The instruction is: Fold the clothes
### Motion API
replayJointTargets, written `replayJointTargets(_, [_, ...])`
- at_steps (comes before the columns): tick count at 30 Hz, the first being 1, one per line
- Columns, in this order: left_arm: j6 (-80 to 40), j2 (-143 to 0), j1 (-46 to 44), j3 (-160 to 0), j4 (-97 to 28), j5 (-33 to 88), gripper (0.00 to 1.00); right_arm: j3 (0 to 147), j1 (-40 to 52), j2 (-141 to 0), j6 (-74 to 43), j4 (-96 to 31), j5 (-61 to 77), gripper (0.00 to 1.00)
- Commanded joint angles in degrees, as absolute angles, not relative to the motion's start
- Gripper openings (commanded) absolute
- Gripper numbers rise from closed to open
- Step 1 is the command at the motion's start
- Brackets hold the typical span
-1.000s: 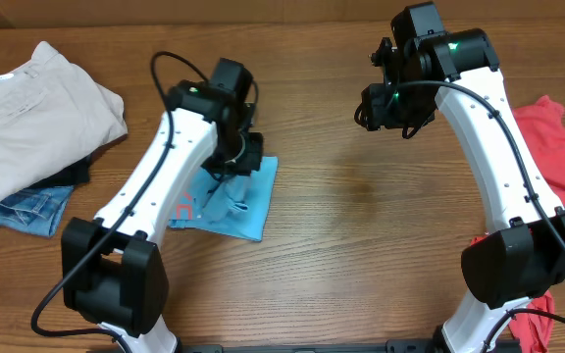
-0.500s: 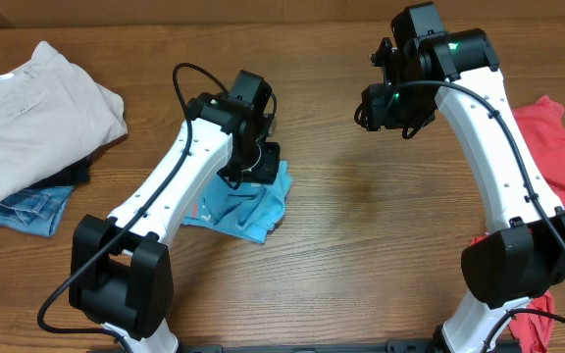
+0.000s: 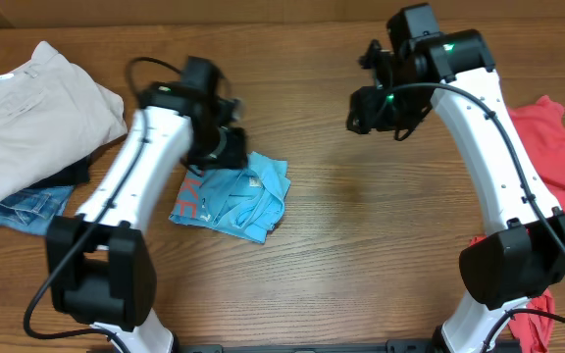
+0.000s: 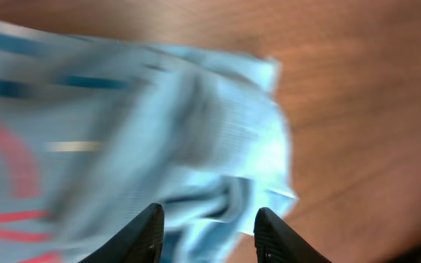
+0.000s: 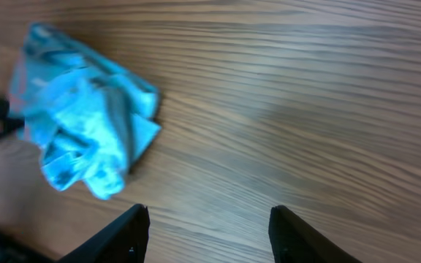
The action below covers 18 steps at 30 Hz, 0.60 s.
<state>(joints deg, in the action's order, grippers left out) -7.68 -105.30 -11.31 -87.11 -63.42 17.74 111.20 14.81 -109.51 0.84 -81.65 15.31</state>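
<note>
Shirt (image 3: pixel 235 198) crumpled, left hand (image 4: pixel 208 213) and right hand (image 5: pixel 208 213) parted, empty, folded pile (image 3: pixel 42 103) overhead only

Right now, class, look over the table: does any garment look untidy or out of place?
Yes. The blue shirt lies crumpled near the middle, its right edge bunched into wrinkles, unlike the neat beige garment folded at the far left. The red garment also sprawls unfolded at the right edge.

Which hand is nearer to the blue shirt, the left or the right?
Left. The left hand hovers just above the blue shirt; the right hand hangs well apart from it, over the table.
</note>
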Motion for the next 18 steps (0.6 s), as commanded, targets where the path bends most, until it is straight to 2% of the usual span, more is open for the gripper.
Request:
replayJointTargets(1, [-6.4, -104.2, -4.4, -88.9, -62.4, 16.3, 0.46, 111.4, 19.6, -110.2, 1.9, -80.4, 19.8, 0.59])
replayJointTargets(6, [-6.4, -104.8, -0.7, -87.1, -61.2, 11.9, 0.51, 109.6, 27.0, -113.3, 1.5, -78.6, 20.1, 0.59])
replayJointTargets(10, [-6.4, -105.6, -0.6, -84.5, -59.9, 7.6, 0.51, 106.7, 31.7, -115.3, 0.8, -75.5, 23.0, 0.58])
replayJointTargets(18, [-8.3, -108.4, -0.3, -78.8, -53.6, 6.5, 0.51, 101.2, 39.7, -116.2, -1.2, -62.2, 24.7, 0.58])
